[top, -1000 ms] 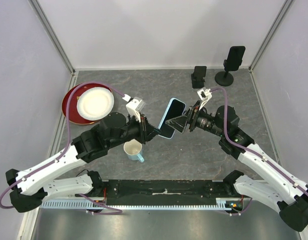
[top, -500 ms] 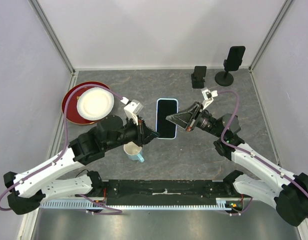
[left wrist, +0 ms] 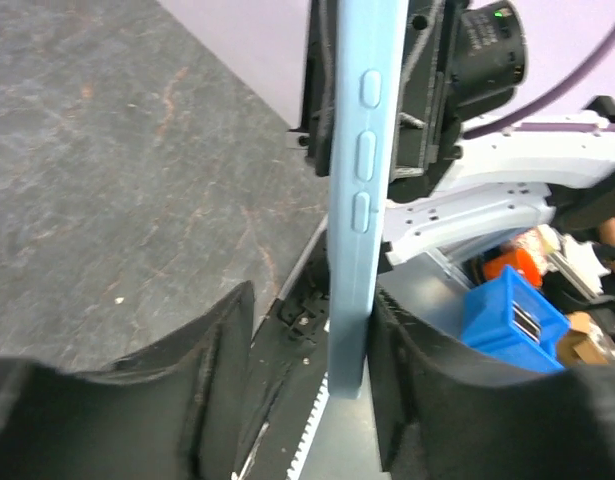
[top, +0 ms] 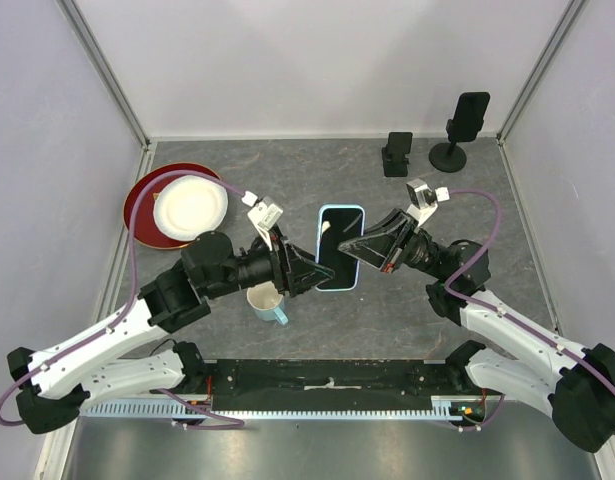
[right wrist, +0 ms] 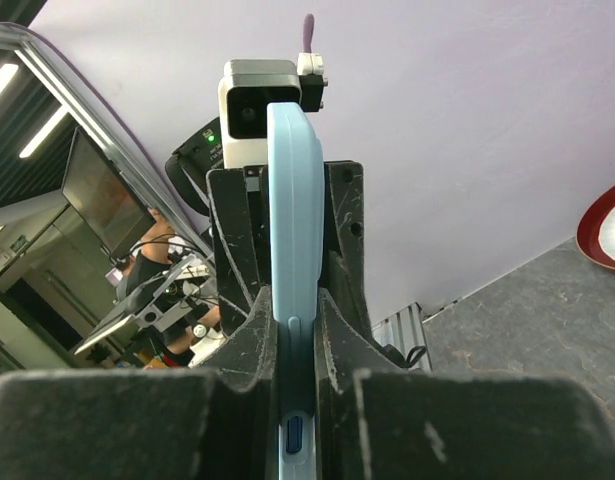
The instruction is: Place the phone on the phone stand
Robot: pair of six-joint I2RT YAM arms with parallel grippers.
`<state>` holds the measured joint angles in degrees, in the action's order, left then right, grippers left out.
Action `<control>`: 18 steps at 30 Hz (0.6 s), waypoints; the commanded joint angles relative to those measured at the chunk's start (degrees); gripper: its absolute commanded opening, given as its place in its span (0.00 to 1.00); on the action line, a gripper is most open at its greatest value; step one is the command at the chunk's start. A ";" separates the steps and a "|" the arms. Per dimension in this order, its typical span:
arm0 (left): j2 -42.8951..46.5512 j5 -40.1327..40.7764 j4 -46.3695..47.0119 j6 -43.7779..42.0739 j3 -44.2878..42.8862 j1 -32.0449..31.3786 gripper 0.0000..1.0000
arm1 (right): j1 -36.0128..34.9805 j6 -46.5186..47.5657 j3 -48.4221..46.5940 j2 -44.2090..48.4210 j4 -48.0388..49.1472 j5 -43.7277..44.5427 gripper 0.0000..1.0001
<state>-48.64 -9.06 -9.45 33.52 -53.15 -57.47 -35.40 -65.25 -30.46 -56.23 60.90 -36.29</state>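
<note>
The phone [top: 339, 240], in a light-blue case with its dark screen up, hangs above the table's middle. My right gripper [top: 349, 246] is shut on its right side; the right wrist view shows the phone [right wrist: 292, 200] edge-on, pinched between both pads [right wrist: 249, 330]. My left gripper [top: 322, 272] is open around the phone's lower left. In the left wrist view the phone [left wrist: 352, 200] lies close against one finger [left wrist: 417, 370], with a wide gap to the other. A short black phone stand [top: 397, 153] sits at the back right. The taller stand [top: 464, 128] has a round base.
A white plate [top: 190, 207] lies on a red plate [top: 139, 212] at the left. A pale mug [top: 269, 302] stands under my left arm. Pale walls close in the table on three sides. The arm bases' black rail [top: 327, 380] runs along the near edge.
The right gripper has shut on the phone and the left has come open around it. The phone has flattened from tilted and shifted slightly toward the near edge.
</note>
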 commanded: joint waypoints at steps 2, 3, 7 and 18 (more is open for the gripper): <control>-2.33 -6.66 7.95 1.02 -0.91 0.52 0.42 | -0.46 -2.25 -1.97 0.86 6.96 0.08 0.00; -2.51 -7.37 9.18 1.02 -0.73 0.61 0.37 | -0.64 -1.81 -2.06 0.94 5.99 0.17 0.00; -2.51 -8.00 9.81 -1.77 -1.17 0.52 0.07 | -1.60 5.72 -4.25 3.13 -4.71 2.10 0.00; -1.98 8.97 -5.48 -9.70 -4.95 0.52 0.02 | -6.60 24.74 -23.06 0.95 -57.72 20.27 0.98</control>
<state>-51.03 -6.28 -13.89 28.58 -54.41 -56.97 -39.46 -47.77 -46.46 -52.34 21.06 -25.28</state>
